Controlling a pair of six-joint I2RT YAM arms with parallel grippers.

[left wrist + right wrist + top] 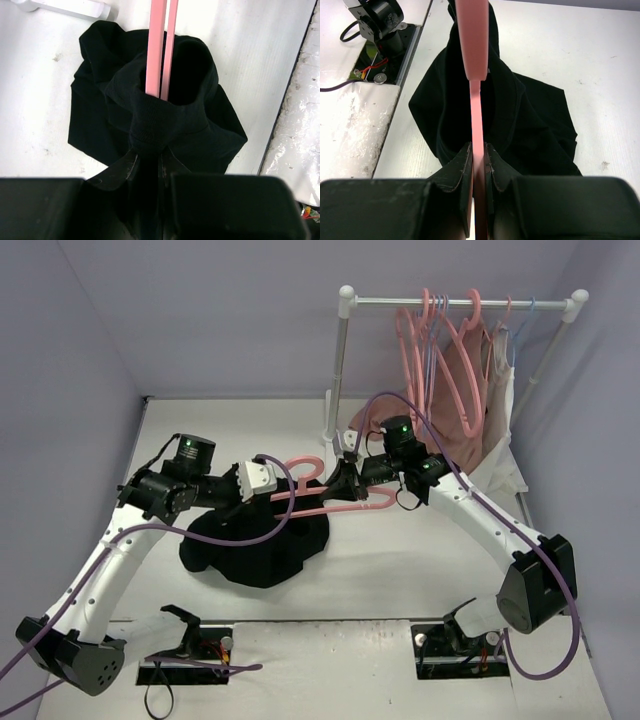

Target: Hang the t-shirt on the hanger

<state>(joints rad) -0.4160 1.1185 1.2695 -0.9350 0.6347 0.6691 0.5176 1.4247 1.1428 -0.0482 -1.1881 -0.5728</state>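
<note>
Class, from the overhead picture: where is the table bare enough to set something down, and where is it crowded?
Bare: the far-left table between the left wall and the rack post; also the strip between the t-shirt and the near edge. Crowded: the centre around the hanger, and under the rack's garments.

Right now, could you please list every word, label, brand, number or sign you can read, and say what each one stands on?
None: no readable text shows in any view.
The t-shirt: plain black fabric, no label in view.
The hanger: plain pink plastic, no marking.
The clothes rail: no marking visible.
</note>
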